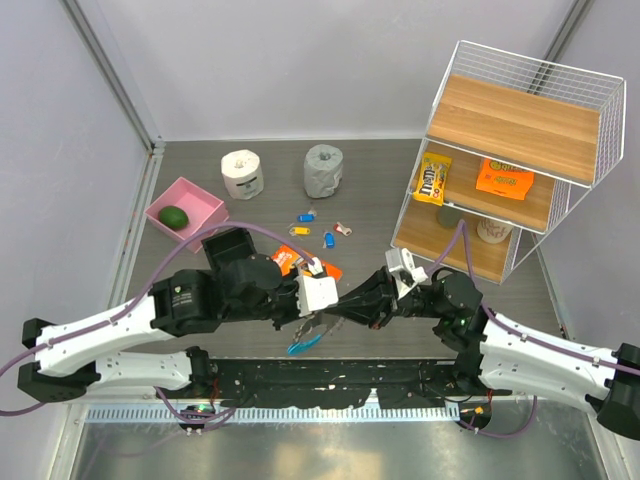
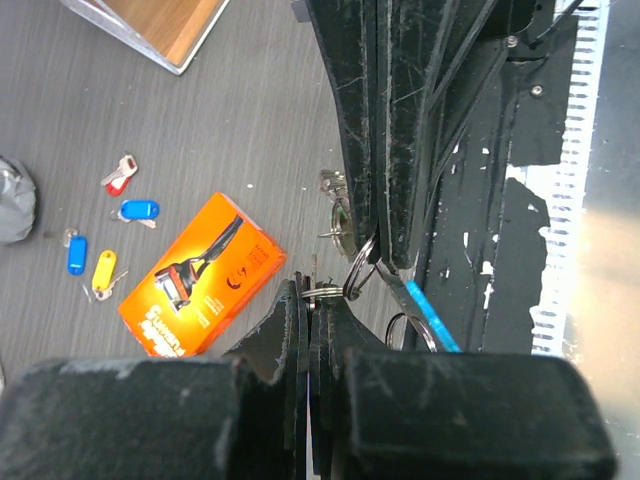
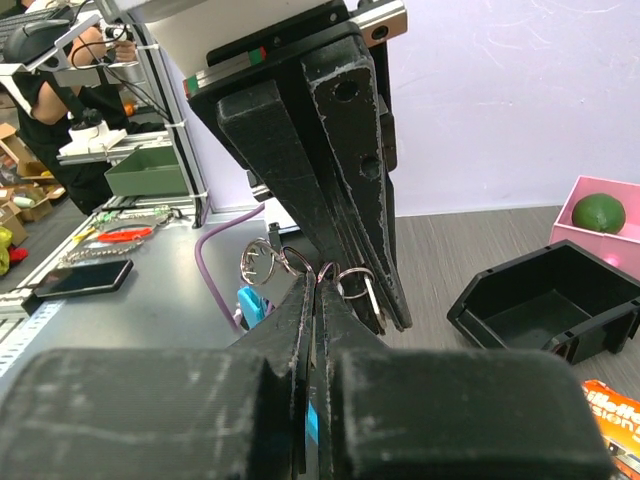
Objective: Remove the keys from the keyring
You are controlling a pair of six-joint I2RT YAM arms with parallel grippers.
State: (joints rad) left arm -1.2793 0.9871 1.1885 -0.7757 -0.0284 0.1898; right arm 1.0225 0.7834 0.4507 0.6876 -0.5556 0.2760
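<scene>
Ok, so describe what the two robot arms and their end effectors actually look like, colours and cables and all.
The left arm and right arm both have white link shells with black joints, and a purple cable runs along each. The left end effector and right end effector have flat, tapering black fingers, visibly scuffed and scratched. A white block sits at the left wrist.

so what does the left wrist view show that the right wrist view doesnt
Only the left wrist: the loose tagged keys, the grey roll, and the grey key cluster beside the right gripper. Only the right wrist: the pink box with a green fruit, the black bin, and a workbench beyond. Both: the left gripper and right gripper, each shut on the metal rings, the light-blue keyring, and the orange box.
</scene>
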